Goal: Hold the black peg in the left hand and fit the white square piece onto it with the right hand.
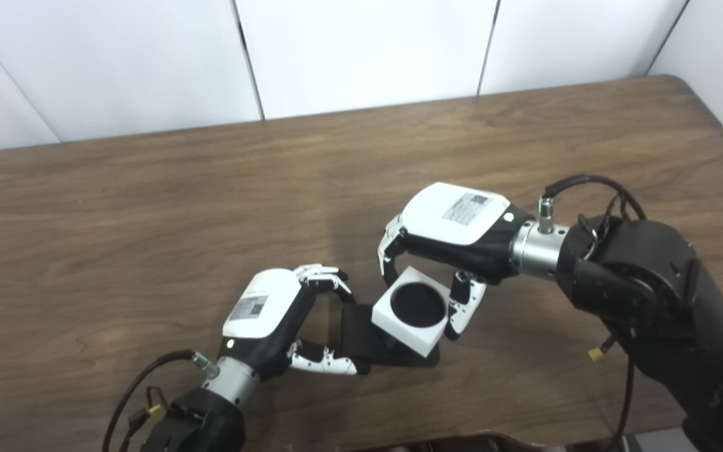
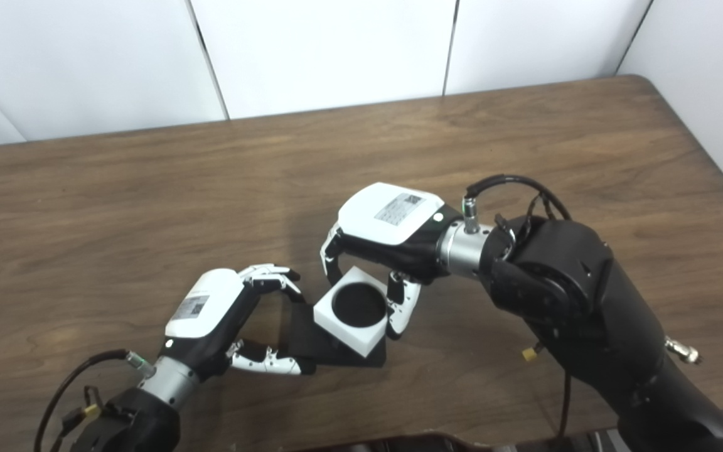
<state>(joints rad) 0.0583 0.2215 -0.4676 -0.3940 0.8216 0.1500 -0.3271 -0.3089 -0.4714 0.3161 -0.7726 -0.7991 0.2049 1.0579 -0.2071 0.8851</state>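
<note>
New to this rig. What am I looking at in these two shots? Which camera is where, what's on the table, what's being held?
Both pictures come from two cameras side by side on a humanoid robot's head, looking down at a brown wooden table, so they show one scene from slightly different spots. The two arms enter from the bottom edge.

The left robot hand grips a black peg piece by its flat dark base, low over the table. The right robot hand holds a white square piece with a round hole through it, fingers on its sides. The white piece sits at or on the black piece; whether it is fully seated cannot be told. Nothing else is visible on the table.
</note>
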